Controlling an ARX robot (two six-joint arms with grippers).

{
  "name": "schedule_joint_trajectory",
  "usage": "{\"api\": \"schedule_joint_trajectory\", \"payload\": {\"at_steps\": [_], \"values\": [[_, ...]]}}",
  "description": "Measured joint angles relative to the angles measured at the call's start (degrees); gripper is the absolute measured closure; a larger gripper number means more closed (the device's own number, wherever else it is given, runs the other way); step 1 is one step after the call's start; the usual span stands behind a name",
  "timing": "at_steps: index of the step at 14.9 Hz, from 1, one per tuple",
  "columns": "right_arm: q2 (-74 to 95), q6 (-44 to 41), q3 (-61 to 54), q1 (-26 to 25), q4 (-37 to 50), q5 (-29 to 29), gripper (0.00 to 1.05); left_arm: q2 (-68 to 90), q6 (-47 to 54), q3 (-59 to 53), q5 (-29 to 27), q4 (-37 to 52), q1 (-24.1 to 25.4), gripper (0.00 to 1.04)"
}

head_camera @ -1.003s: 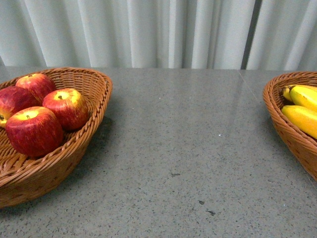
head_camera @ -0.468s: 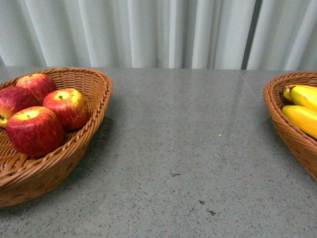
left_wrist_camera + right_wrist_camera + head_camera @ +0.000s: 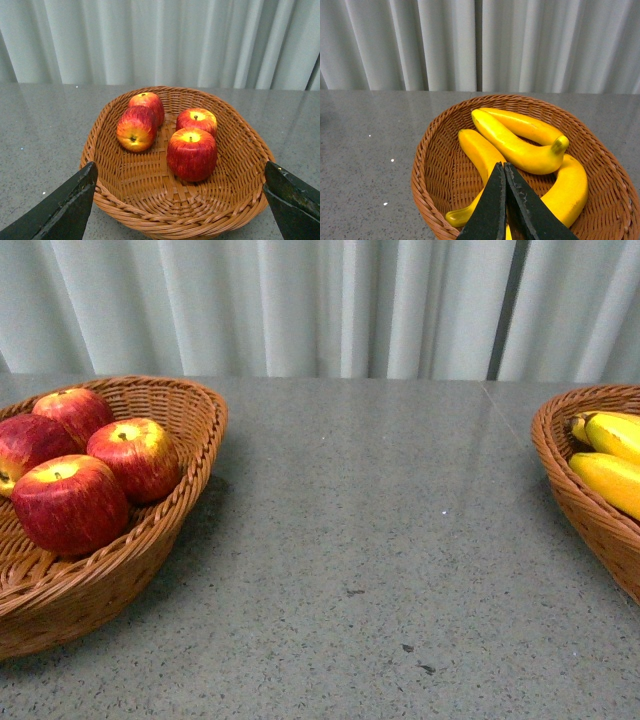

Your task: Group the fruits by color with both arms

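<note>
- Front view: two wicker baskets on a grey speckled table (image 3: 380,540), well apart, w/ bare tabletop between; pale curtain (image 3: 320,305) behind. No arms in this view.
- Left basket (image 3: 195,440) holds four red apples (image 3: 68,502), yellow-streaked on top, packed close together; the nearest one is biggest in frame.
- Right basket (image 3: 560,475) is cut off by the frame edge; two yellow bananas (image 3: 612,478) show inside it.
- Left wrist view: left gripper (image 3: 182,200) spread wide, one dark finger (image 3: 65,207) at each side of the frame, nothing between them. It hangs above the near rim of the apple basket (image 3: 100,150). Apples (image 3: 192,154) sit in two pairs, one tipped on its side w/ stem end facing the camera.
- Right wrist view: right gripper (image 3: 505,210) pressed closed, fingers touching along their length, nothing held. It's over the near part of the banana basket (image 3: 427,165).
- At least four bananas (image 3: 517,142) lie inside, overlapping; the top one curves across the others, brownish tip toward the right.
</note>
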Motion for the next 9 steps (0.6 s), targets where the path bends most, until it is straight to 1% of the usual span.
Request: {"api": "schedule_joint_trajectory", "payload": {"at_steps": [2, 4, 5, 6, 9], "values": [[-1.75, 0.02, 0.0, 0.0, -1.9, 0.04, 1.03, 0.0, 0.0, 0.0, -0.02, 0.0, 0.0, 0.07], [-10.4, 0.07, 0.04, 0.0, -12.46, 0.07, 1.03, 0.0, 0.0, 0.0, -0.11, 0.0, 0.0, 0.07], [-11.54, 0.09, 0.24, 0.0, -11.04, 0.04, 1.03, 0.0, 0.0, 0.0, 0.0, -0.02, 0.0, 0.07], [-11.52, 0.11, 0.04, 0.0, -12.66, 0.17, 1.03, 0.0, 0.0, 0.0, -0.04, 0.04, 0.0, 0.07], [-11.54, 0.17, 0.04, 0.0, -12.11, 0.17, 1.03, 0.0, 0.0, 0.0, -0.02, 0.0, 0.0, 0.07]]}}
